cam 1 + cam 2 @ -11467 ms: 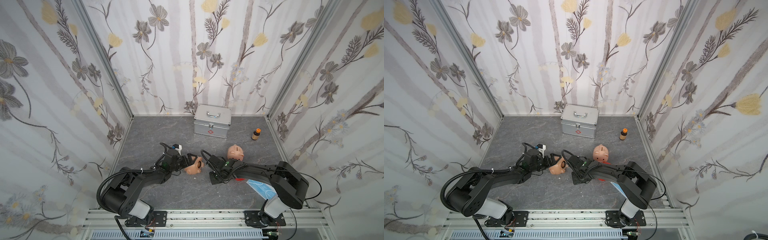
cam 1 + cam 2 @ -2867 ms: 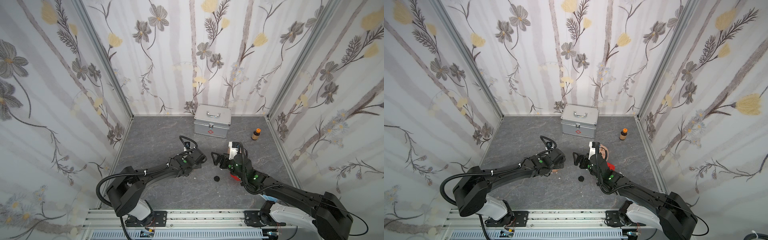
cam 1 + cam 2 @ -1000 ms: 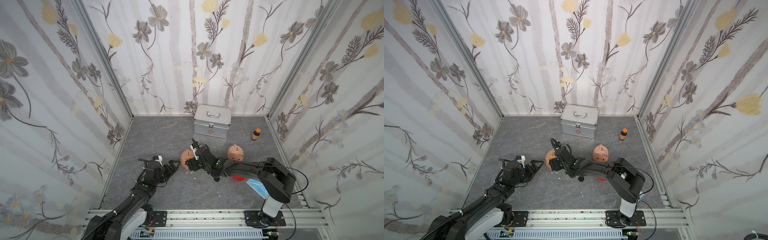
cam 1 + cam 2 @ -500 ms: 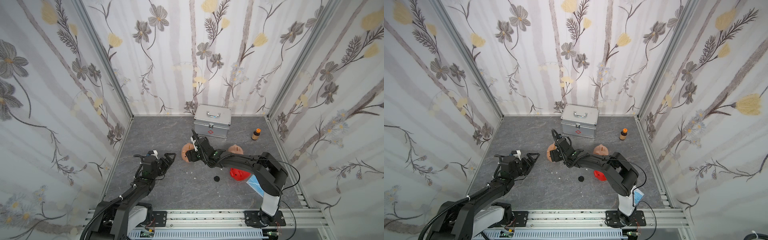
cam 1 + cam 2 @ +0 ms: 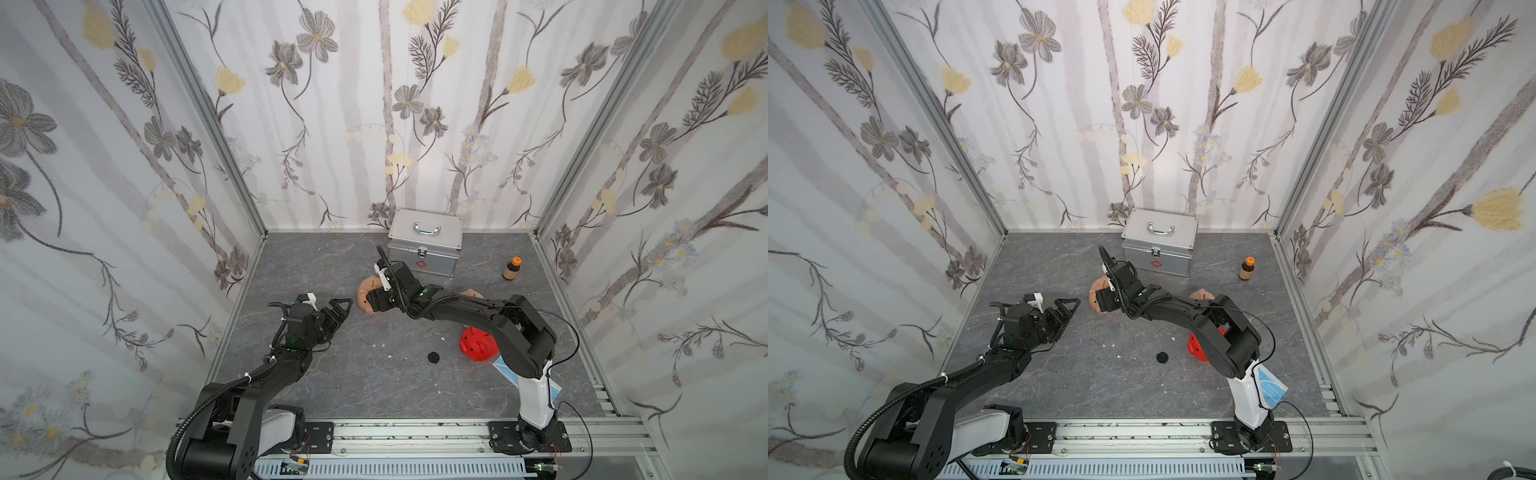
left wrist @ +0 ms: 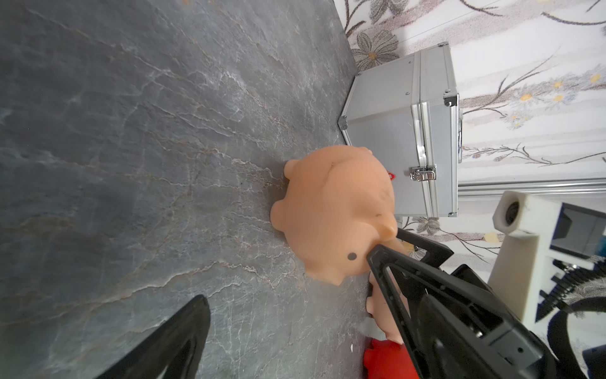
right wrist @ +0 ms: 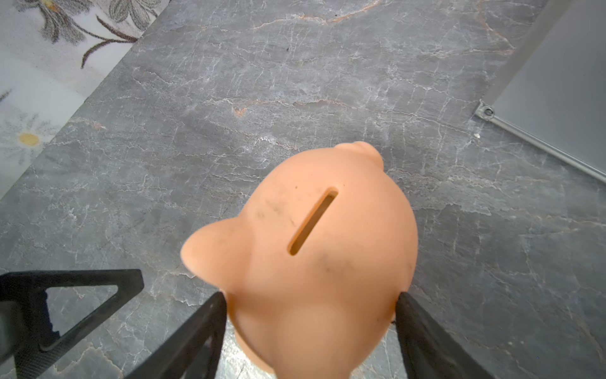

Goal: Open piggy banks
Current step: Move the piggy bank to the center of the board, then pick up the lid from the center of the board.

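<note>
Right pincer (image 7: 311,295) clamps one peach piggy bank (image 7: 347,236) by its flanks, coin slot up, low over the grey floor (image 5: 324,257) before the one silver case (image 5: 424,245). Left pincer (image 5: 341,313) gapes wide and empty nearby. Three banks in all: a second peach one (image 5: 473,294), mostly hidden behind the right arm, and one red (image 5: 478,345). One black plug (image 5: 433,356) lies loose. One brown bottle (image 5: 512,269) stands apart. The held pig's underside is unseen.

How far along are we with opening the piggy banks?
Done: one black plug lies loose, so one bank looks opened; which is unclear. In hand: the right gripper clamps a peach bank; the left gripper is open, empty. Left: probably two more; red bank and second peach bank hide their plugs.
</note>
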Controlling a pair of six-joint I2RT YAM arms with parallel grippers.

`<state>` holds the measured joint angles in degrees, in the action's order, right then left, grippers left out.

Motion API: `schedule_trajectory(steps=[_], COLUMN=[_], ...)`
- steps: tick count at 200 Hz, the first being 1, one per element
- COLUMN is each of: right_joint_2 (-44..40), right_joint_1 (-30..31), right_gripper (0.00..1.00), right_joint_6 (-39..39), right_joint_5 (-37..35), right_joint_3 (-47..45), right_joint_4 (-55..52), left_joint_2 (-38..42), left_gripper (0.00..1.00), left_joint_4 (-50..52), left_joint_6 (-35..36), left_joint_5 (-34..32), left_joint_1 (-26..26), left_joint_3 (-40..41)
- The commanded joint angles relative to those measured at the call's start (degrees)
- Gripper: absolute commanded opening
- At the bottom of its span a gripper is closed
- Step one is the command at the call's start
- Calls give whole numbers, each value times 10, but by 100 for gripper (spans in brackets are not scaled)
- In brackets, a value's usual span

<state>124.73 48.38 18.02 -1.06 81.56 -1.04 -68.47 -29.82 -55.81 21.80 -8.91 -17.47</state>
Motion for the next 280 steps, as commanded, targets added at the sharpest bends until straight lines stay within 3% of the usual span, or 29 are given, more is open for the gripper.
schedule_trajectory(steps=[1, 150, 197, 220, 249, 280], right_joint_2=[14, 73, 11, -57, -150, -238], right_joint_1=[-1, -18, -18, -17, -16, -16], right_gripper=[80, 80, 84, 86, 87, 78], right_joint_6=[-42, -69, -55, -31, 18, 104], right_joint_5=[23, 60, 61, 69, 45, -9], right_joint_3=[22, 112, 96, 28, -94, -220], right_joint_4=[-9, -51, -48, -14, 30, 64], left_joint_2=[14, 15, 55, 87, 124, 102], left_gripper=[100, 100, 100, 100, 100, 100], left_joint_4=[5, 80, 143, 215, 255, 236], left_joint_6=[21, 67, 79, 93, 102, 103], left_joint_5=[-25, -73, -86, -133, -194, -226], left_joint_1=[1, 0, -5, -40, -124, -218], left_joint_3=[-7, -35, -42, -57, -66, -78])
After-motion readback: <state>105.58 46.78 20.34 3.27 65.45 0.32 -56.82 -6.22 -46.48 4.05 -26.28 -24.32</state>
